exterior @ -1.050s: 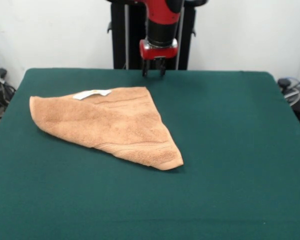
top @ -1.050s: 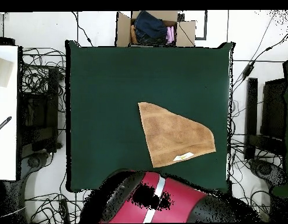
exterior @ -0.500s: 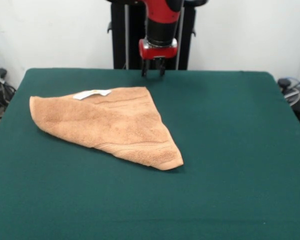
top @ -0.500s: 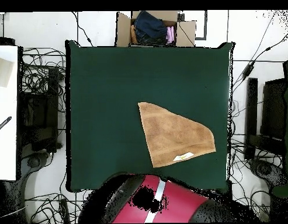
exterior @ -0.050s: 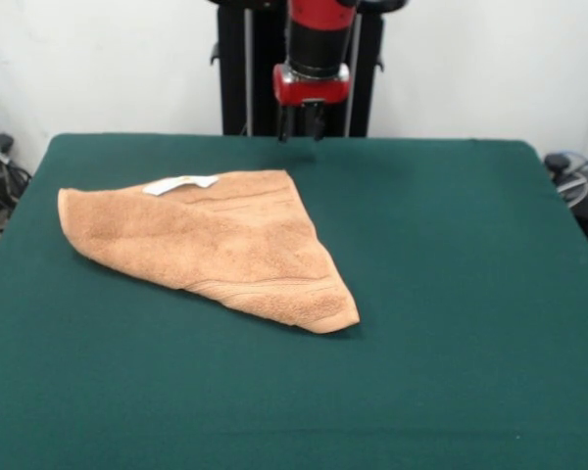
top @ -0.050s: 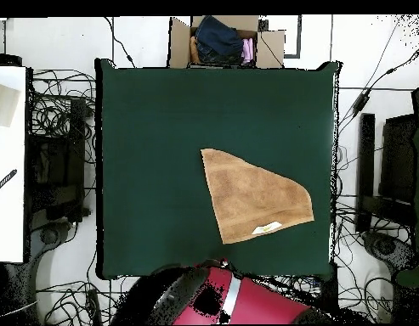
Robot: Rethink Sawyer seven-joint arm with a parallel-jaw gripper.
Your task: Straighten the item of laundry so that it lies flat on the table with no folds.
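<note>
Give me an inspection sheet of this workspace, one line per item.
Surface: green table, only the towel on it.
Job's things: orange-tan towel folded into a triangle, white label showing on top; not yet flat.
Clutter: nothing seen on the table.
Gripper: gripper above the table's far edge, apart from the towel, empty.
Cables: tangled cables on the floor beside the table.
Surroundings: cardboard box of clothes beyond the table.

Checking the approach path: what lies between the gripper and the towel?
Nothing: the front view shows only bare green table between the gripper, hanging at the far edge, and the towel.
</note>
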